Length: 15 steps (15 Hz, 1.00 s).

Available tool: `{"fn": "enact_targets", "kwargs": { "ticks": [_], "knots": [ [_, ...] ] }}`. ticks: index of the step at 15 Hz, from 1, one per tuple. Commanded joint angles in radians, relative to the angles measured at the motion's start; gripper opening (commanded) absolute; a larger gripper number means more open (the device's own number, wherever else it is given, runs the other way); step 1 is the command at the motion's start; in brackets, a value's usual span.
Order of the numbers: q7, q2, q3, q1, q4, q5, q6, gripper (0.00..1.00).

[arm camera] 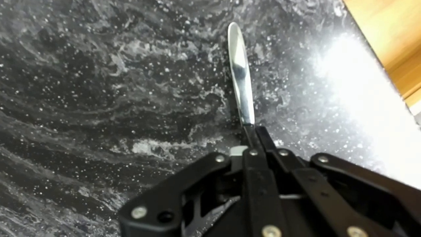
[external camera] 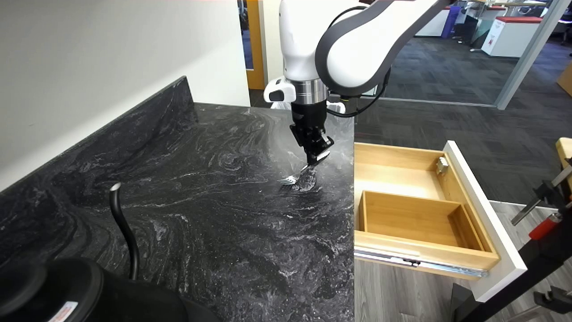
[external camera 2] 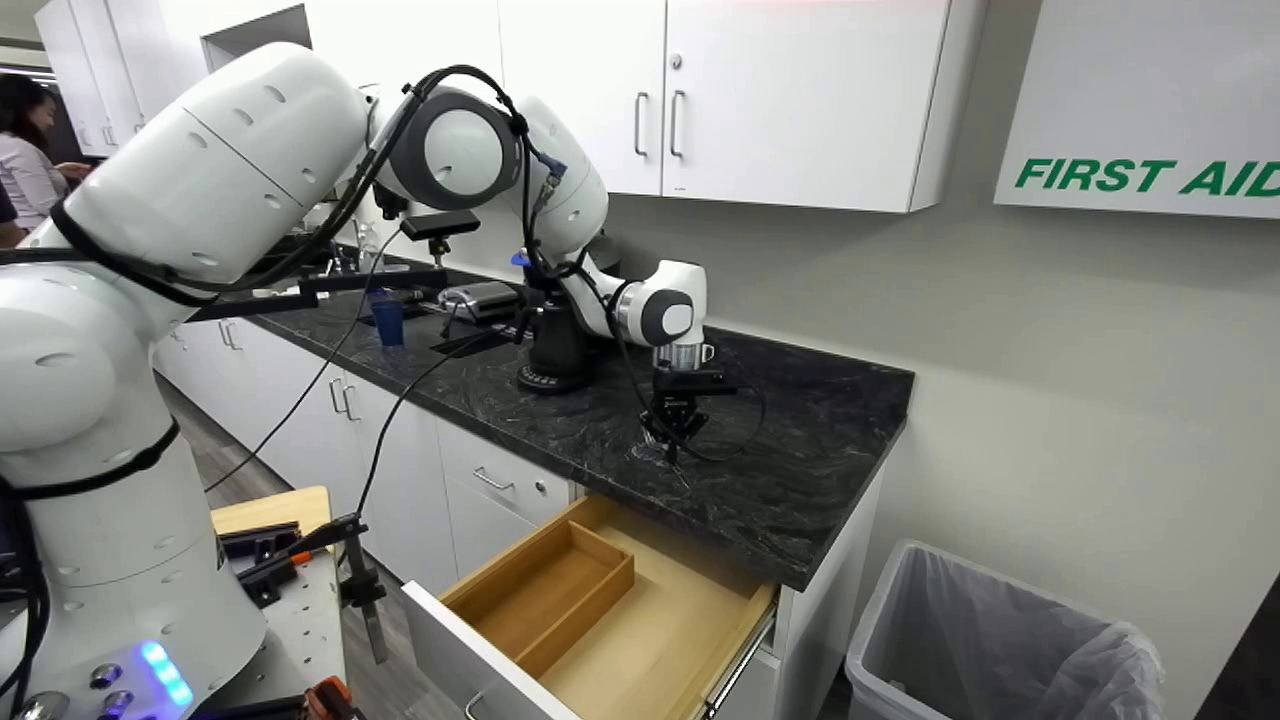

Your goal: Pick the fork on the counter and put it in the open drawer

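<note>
The silvery fork [external camera: 289, 180] is at my gripper [external camera: 311, 162], low over the dark marbled counter [external camera: 232, 232]. In the wrist view its handle [arm camera: 241, 75] points away from the fingertips [arm camera: 256, 127], which are almost together. I am shut on the fork; its tines are hidden there by the gripper. In an exterior view the tines show left of the fingers and the handle right. I cannot tell whether the fork still touches the counter. The open light-wood drawer [external camera: 400, 176] lies beyond the counter's edge, also in the wrist view [arm camera: 391, 36].
A wooden divider box [external camera: 413, 217] sits in one side of the drawer. A dark curved upright rod [external camera: 126, 232] rises by a black appliance [external camera: 58, 290]. A blue cup [external camera 2: 387, 320] stands farther along the counter. A lined bin [external camera 2: 900, 600] stands beside the cabinet.
</note>
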Motion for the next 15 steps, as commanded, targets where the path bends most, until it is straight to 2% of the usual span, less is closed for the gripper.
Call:
{"fn": "enact_targets", "kwargs": {
  "ticks": [1,4,5,6,9,11,12,15],
  "knots": [
    [-0.003,-0.047,0.016,-0.018,-0.068,0.0,0.027,0.35],
    [-0.003,-0.047,0.017,-0.019,-0.073,0.0,0.028,0.53],
    [-0.004,-0.047,0.018,-0.02,-0.075,0.001,0.029,0.31],
    [-0.006,-0.047,0.018,-0.021,-0.077,0.001,0.03,0.15],
    [-0.006,-0.048,0.019,-0.023,-0.078,0.002,0.031,0.02],
    [-0.007,-0.048,0.019,-0.023,-0.079,0.002,0.031,0.0],
    [-0.007,-0.048,0.019,-0.023,-0.079,0.002,0.032,0.04],
    [-0.007,-0.047,0.019,-0.022,-0.078,0.001,0.031,0.05]
  ]
}}
